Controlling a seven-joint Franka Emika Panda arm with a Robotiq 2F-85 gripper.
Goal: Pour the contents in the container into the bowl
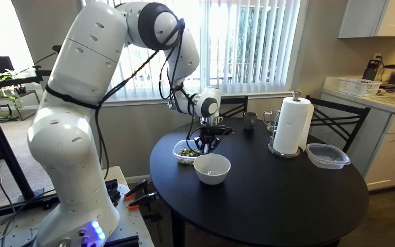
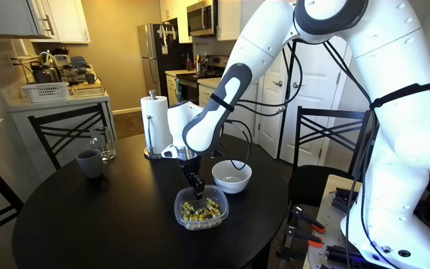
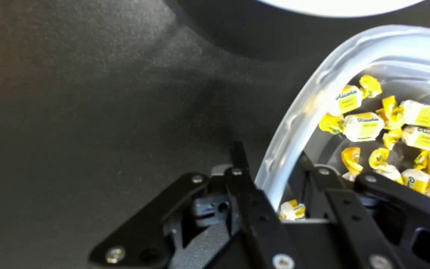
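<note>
Two fingers (image 3: pixel 244 192) of the end effector (image 3: pixel 273 158) stand apart astride one wall of the tub (image 3: pixel 308 108), candies (image 3: pixel 424 138) inside. It rests on the tabletop (image 2: pixel 125 216), just beside the bowl (image 2: pixel 233 187). Held by that edge alone, the loaded tub could twist or slip on lifting, spilling candies; swung low, it might knock the bowl.

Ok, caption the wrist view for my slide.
The open gripper straddles the rim of the clear container of wrapped candies, the white bowl partly visible at the top.
</note>
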